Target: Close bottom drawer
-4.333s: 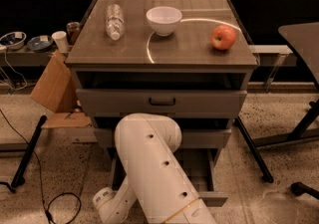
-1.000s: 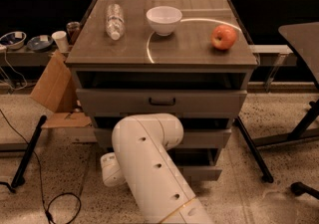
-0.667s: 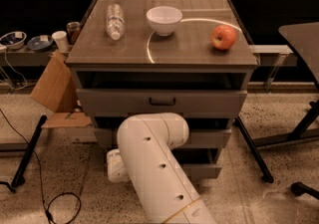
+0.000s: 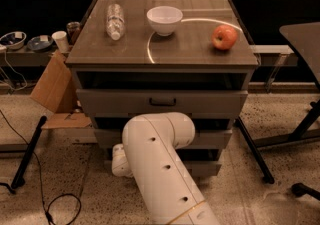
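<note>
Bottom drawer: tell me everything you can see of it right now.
The bottom drawer is the lowest grey one, near the floor. Only the right end of its low, flat front panel shows, under a dark gap below the middle drawer; the white arm covers its centre and handle. Whether it is fully shut cannot be told. The claw is partly out of sight behind the arm, so any contact is hidden.

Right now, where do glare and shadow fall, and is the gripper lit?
Camera view: a bright curved glare streak crosses the brown wooden cabinet top beside the white round bowl; camera view: deep shadow fills the gap above the low grey bottom drawer; camera view: the gripper is partly hidden behind the white robot arm, low before the drawers.
</note>
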